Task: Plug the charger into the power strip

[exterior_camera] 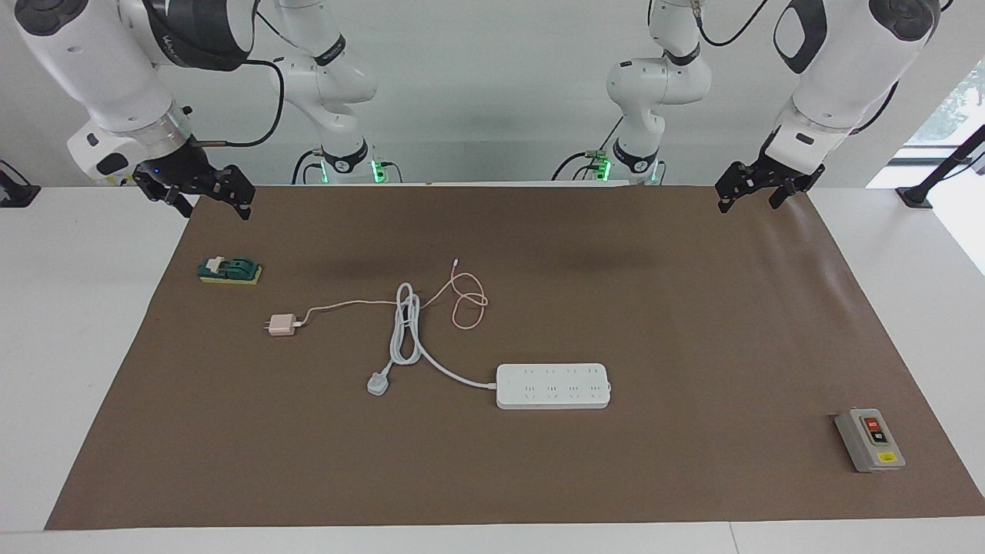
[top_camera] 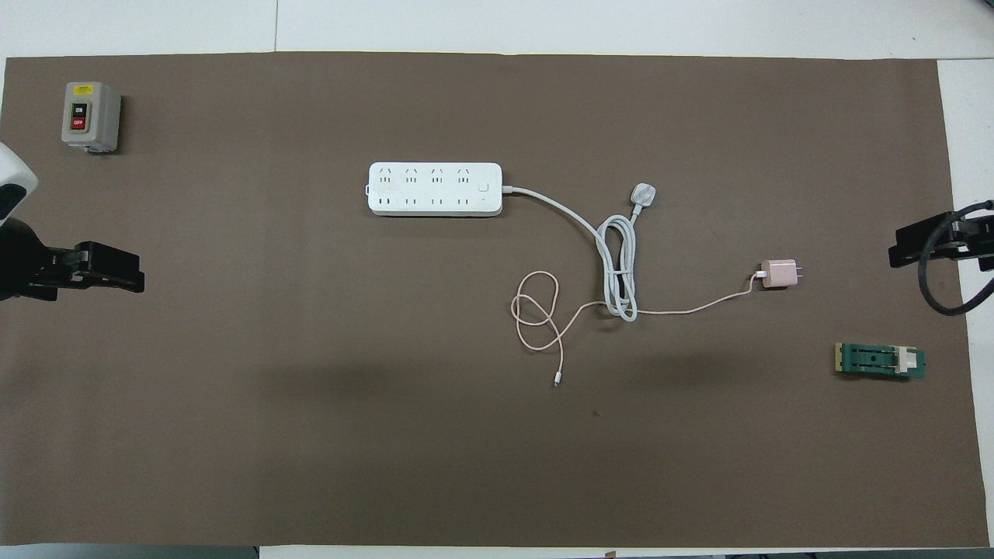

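Charger point(exterior_camera: 282, 325) unplugged on the mat, well apart from power strip point(exterior_camera: 553, 385), toward the right arm's end.

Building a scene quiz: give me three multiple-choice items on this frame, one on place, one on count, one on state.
1. Where does the charger lie?
A. on the strip
B. toward the right arm's end, apart from the strip
C. in a gripper

2. How many buttons are on the grey box?
A. one
B. two
C. four

3. What is plugged into the strip?
A. nothing
B. the charger
C. the white plug

Key: 1 B, bare mat separates them; 2 B, one red and one black; 3 A, every socket shows empty.
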`<state>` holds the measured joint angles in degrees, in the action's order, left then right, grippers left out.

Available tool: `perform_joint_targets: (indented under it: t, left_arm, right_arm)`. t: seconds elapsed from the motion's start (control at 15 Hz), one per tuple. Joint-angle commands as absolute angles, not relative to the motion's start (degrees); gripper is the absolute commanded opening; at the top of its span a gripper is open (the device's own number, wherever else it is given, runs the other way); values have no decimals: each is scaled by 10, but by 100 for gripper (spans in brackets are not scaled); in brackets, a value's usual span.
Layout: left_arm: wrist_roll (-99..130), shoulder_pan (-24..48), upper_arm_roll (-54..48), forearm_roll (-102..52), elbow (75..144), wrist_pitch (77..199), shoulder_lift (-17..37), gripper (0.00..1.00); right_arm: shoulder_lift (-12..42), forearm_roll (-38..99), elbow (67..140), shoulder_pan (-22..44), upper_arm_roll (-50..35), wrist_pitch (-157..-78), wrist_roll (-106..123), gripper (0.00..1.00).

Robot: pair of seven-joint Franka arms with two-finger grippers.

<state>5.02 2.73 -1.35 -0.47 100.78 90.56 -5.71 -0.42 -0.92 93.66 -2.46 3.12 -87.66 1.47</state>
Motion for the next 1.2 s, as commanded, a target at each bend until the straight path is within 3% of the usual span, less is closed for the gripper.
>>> perform_joint_targets:
  t: [0.0, 1.13]
  left_arm:
    - [56, 23, -18, 5, 1023, 911, -72, 100]
    - [56, 22, -18, 5, 1023, 911, -72, 100]
  right_arm:
    - [-11, -5, 942, -30, 26, -883, 9, 100]
    - [-20, -6, 954, -29, 25, -882, 11, 100]
